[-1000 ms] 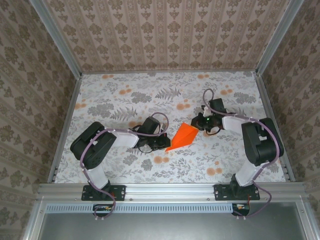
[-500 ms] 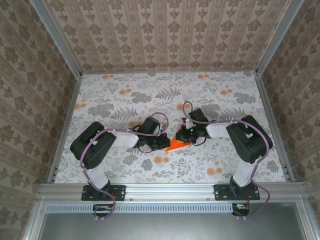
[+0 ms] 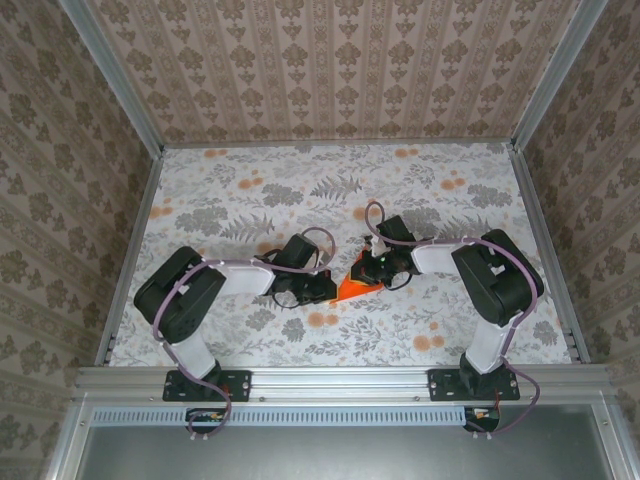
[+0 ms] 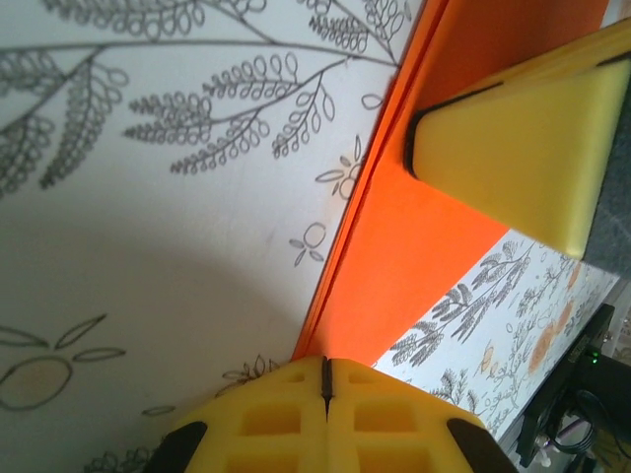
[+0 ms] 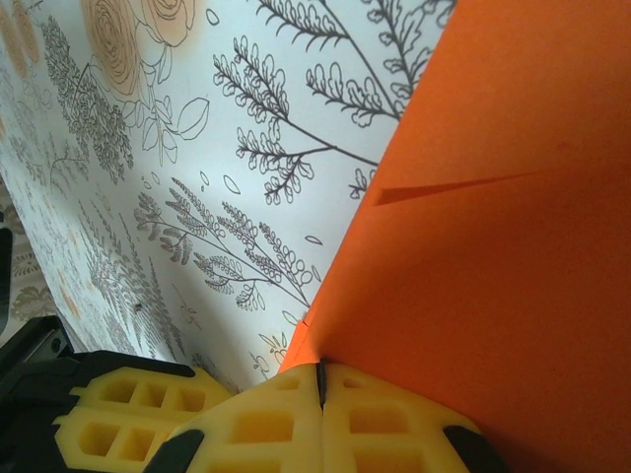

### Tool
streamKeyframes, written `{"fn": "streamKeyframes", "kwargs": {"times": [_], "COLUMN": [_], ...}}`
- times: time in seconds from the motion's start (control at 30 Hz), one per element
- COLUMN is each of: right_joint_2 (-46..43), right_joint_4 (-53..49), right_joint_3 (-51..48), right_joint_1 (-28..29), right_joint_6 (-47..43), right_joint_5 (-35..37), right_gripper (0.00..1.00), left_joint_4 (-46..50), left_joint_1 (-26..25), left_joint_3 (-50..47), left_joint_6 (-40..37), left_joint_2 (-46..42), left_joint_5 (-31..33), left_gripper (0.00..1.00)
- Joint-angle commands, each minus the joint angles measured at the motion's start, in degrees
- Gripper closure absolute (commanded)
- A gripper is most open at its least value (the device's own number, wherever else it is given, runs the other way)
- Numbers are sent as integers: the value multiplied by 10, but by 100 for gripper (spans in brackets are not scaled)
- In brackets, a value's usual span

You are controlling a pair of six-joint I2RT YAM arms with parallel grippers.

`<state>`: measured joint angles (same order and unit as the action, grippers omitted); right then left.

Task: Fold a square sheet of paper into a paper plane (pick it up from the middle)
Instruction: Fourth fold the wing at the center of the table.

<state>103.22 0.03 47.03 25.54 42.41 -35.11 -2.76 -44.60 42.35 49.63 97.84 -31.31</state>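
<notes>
Orange paper (image 3: 351,289) mid-frame: right end effector (image 3: 372,271) just slid in from the right, closed, pressing it; left end effector (image 3: 326,288) closed too, likely creasing.

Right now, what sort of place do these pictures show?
Probably a small enclosed robot test cell: wallpapered walls on three sides, an aluminium rail carrying the left arm and right arm, and a floral table cover with folded orange paper on it.
</notes>
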Motion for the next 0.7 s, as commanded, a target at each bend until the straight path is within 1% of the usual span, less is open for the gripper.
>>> {"fn": "streamKeyframes", "kwargs": {"times": [0.0, 0.2, 0.37, 0.53, 0.6, 0.67], "right_joint_2": [32, 31, 23, 14, -1, -23], "right_joint_4": [-56, -59, -64, -67, -58, -46], "right_joint_3": [-4, -4, -1, 8, 13, 18], "right_joint_1": [-3, -3, -3, -3, -3, -3], "right_joint_6": [3, 3, 2, 0, 1, 7], "right_joint_5": [55, 57, 57, 48, 39, 35], "right_gripper": [96, 96, 96, 95, 93, 90], "left_joint_4": [53, 87, 85, 82, 85, 90], "left_joint_1": [-9, -11, -9, -8, -7, -3], "left_joint_3": [-13, -23, -42, -44, -31, -14], "left_joint_6": [-21, -32, -27, -28, -32, -36], "left_joint_2": [-8, -12, -23, -53, -73, -90], "left_joint_5": [-15, -2, 6, 14, 21, 28], "left_gripper": [98, 100, 100, 100, 100, 94]}}
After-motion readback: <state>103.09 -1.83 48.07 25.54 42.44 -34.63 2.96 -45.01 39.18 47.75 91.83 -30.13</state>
